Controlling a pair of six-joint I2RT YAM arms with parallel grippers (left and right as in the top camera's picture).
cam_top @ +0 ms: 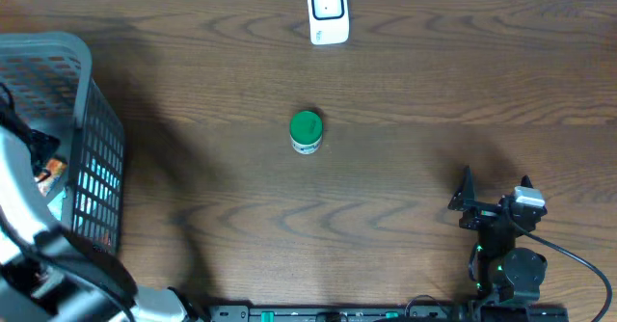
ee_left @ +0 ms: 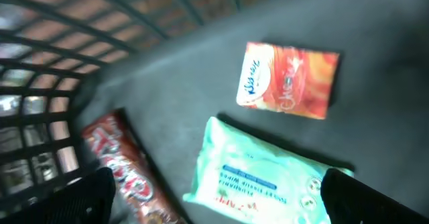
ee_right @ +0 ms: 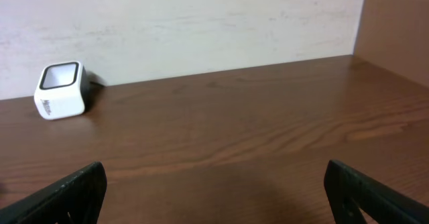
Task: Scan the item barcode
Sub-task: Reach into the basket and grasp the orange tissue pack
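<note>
One wooden worktop (cam_top: 405,91) carries a grey mesh basket (cam_top: 92,110) at its left; inside, the left claw (ee_left: 224,200) hangs spread above a wipes pack (ee_left: 261,174). The right claw (ee_right: 214,190) is spread and empty, front right. A white scanner (cam_top: 328,12) sits at the far edge, a green-lidded jar (cam_top: 306,129) mid-worktop.

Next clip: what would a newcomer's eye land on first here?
A green-lidded tub stands alone mid-table, with the white scanner at the far edge. At the left, the grey basket holds an orange tissue pack, a mint wipes pack and a red wrapper.
</note>
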